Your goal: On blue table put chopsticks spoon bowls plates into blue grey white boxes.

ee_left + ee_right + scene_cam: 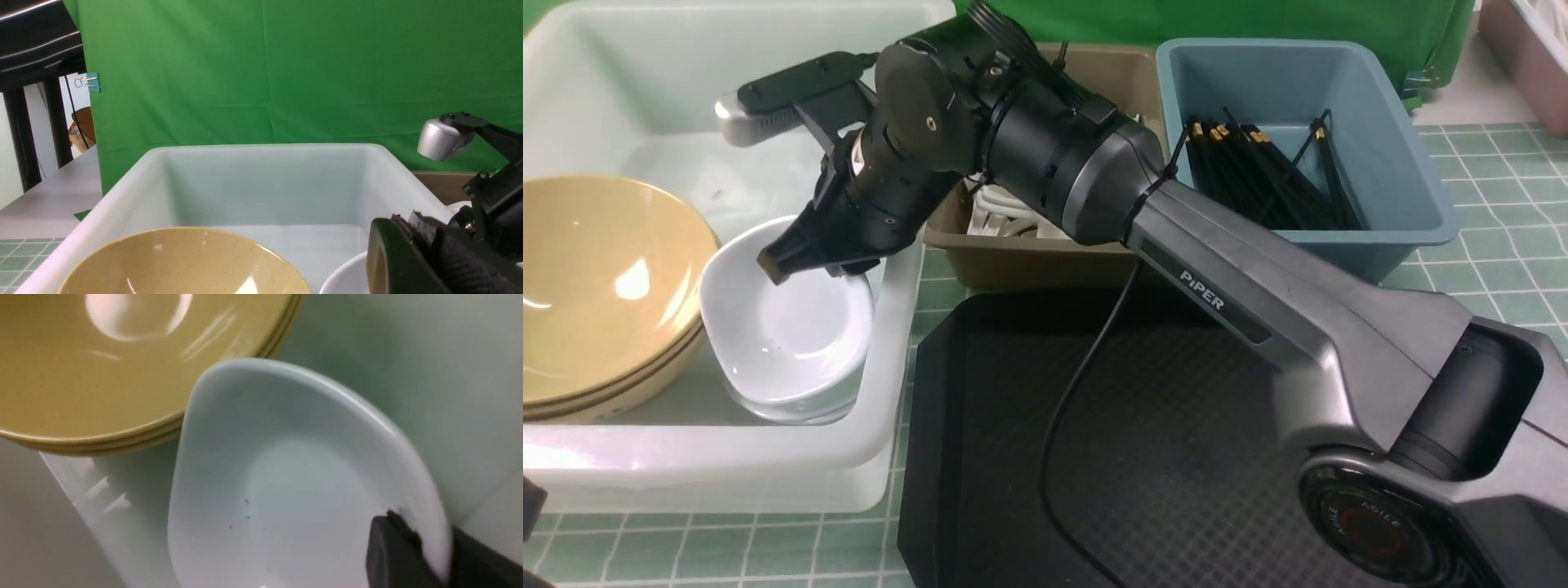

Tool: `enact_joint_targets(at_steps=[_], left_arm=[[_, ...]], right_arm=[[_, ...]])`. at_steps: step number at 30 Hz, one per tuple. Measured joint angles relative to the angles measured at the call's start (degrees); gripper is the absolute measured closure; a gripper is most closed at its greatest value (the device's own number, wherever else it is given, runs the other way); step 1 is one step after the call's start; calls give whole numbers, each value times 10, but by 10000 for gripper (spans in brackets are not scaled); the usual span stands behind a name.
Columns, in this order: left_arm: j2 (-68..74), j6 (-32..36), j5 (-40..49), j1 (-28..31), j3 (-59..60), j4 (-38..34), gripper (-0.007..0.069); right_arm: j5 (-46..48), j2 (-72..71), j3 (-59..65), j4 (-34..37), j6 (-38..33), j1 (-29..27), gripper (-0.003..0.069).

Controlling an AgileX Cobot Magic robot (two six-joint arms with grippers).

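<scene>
My right gripper (pixel 800 265) reaches into the large white box (pixel 882 392) and is opening at the rim of a small white plate (pixel 784 343). In the right wrist view its fingers (pixel 392 551) straddle the plate's edge (pixel 286 490). The plate lies over another white plate beside the stacked tan bowls (pixel 596 278). The black chopsticks (pixel 1274 175) lie in the blue box (pixel 1405 163). White spoons (pixel 1005 216) lie in the grey-brown box (pixel 1029 261). The left wrist view shows the bowls (pixel 184 261), the plate (pixel 347 277) and the left gripper's fingers (pixel 408 261). My left gripper is shut and empty.
A flat black tray (pixel 1160 425) lies on the blue table (pixel 1503 245) in front of the boxes, under my right arm. A green backdrop (pixel 286 81) hangs behind the boxes. A pink bin (pixel 1527 57) stands at the far right.
</scene>
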Motion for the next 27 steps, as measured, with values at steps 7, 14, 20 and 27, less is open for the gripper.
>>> enact_joint_targets(at_steps=[7,14,20,27], left_arm=[[0,0,0,0,0,0,622],[0,0,-3,0,0,0,622],[0,0,-3,0,0,0,622],[0,0,-6,0,0,0,622]], right_arm=[[-31,5,0,9,22,4,319],[-12,5,-14,7,22,5,251],[94,-33,-54,-12,-12,-9,291],[101,-245,1,-19,-59,-61,512]])
